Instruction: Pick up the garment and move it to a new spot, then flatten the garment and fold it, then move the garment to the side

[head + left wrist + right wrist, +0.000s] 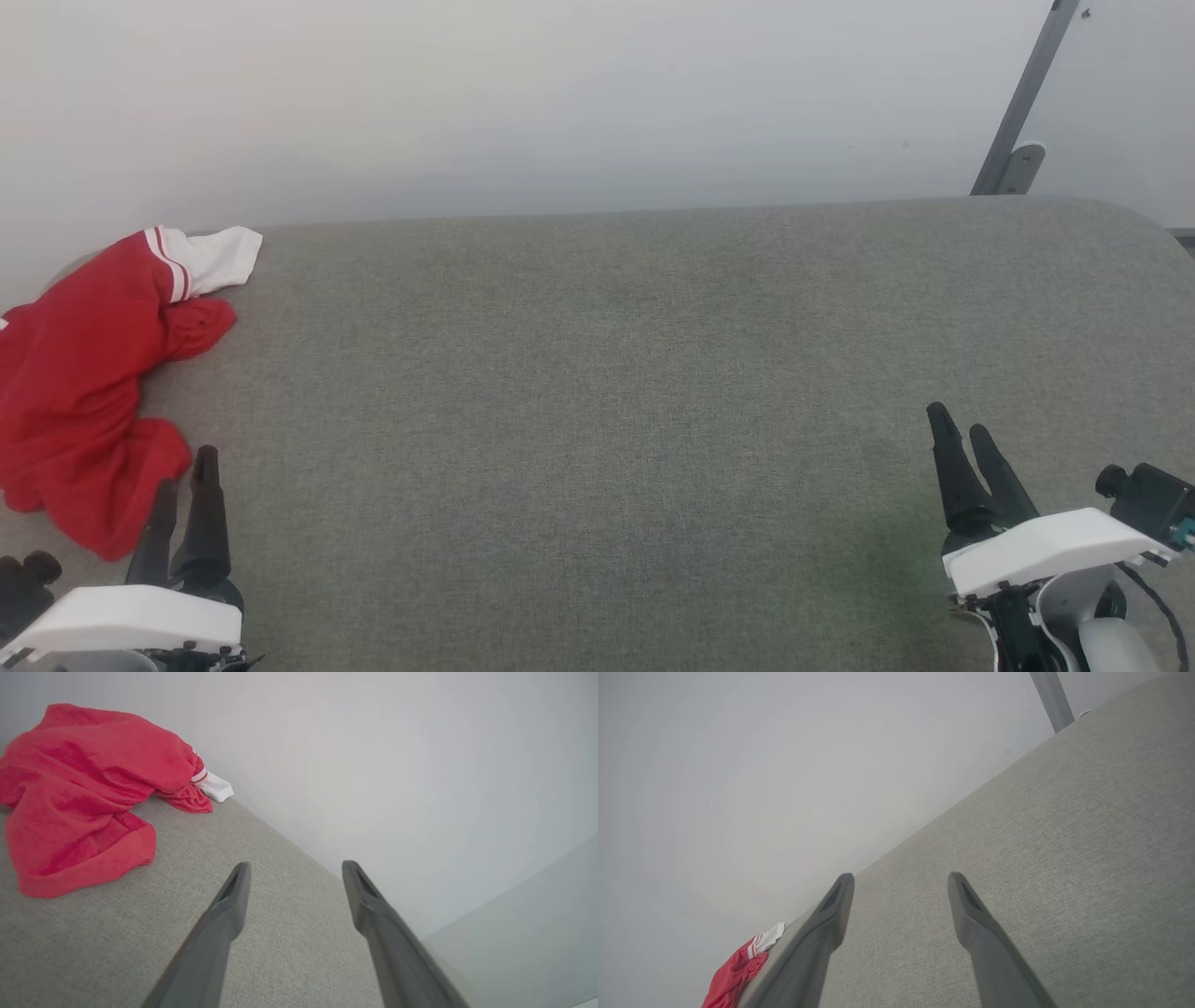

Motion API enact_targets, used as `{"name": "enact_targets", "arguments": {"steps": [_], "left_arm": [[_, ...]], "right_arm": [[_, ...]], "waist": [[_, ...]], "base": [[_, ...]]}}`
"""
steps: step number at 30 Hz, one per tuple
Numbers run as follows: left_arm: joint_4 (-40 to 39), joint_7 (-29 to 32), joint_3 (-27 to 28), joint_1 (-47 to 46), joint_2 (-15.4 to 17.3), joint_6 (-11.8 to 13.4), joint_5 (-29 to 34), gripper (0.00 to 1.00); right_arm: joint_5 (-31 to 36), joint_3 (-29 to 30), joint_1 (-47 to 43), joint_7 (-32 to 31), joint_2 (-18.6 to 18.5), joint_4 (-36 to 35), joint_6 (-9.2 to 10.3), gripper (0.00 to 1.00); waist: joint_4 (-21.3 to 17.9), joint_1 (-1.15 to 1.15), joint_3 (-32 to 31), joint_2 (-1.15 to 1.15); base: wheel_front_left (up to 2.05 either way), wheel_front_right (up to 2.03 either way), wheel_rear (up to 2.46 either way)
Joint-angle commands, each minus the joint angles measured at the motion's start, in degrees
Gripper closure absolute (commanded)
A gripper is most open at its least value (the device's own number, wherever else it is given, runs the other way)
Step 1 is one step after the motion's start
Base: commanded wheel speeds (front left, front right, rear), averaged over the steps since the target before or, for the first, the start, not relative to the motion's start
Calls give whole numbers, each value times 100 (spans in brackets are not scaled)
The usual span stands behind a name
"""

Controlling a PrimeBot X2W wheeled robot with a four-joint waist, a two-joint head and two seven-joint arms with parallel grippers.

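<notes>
garment count: one red garment, bunched in a heap at the table's far left corner, its left part cut off by the head view's edge; one white sleeve end with red stripes shows. two hands: left hand just beside the garment's near hem, right hand well apart at the lower right. one grey post slants up before the wall. left wrist view shows that hand's fingers spread and empty (the head view's angle makes them look nearly closed), garment lying up-left. right wrist view shows its fingers likewise released, holding nothing; the garment is small there, partly hidden behind one finger.
</notes>
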State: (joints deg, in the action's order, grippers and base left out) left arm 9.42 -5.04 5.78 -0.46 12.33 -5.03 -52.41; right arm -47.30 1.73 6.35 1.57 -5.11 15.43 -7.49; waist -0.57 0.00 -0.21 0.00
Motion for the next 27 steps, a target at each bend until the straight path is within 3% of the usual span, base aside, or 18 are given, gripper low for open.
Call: {"name": "enact_targets", "arguments": {"steps": [1,13,27], "left_arm": [[-94,-40,32,-3,35,-35,135,0],[-196,-246,44,33,61,-208,844,0],[-304,-440,-107,136,279,-243,1443,0]], "right_arm": [[131,-12,125,57,-25,-79,0,0],[1016,-36,135,248,26,-123,0,0],[1794,-160,175,441,-44,-145,0,0]], "waist": [[-1,0,1,0],[-14,0,9,0],[-28,0,3,0]], "base": [[0,0,0],[0,0,0],[0,0,0]]}}
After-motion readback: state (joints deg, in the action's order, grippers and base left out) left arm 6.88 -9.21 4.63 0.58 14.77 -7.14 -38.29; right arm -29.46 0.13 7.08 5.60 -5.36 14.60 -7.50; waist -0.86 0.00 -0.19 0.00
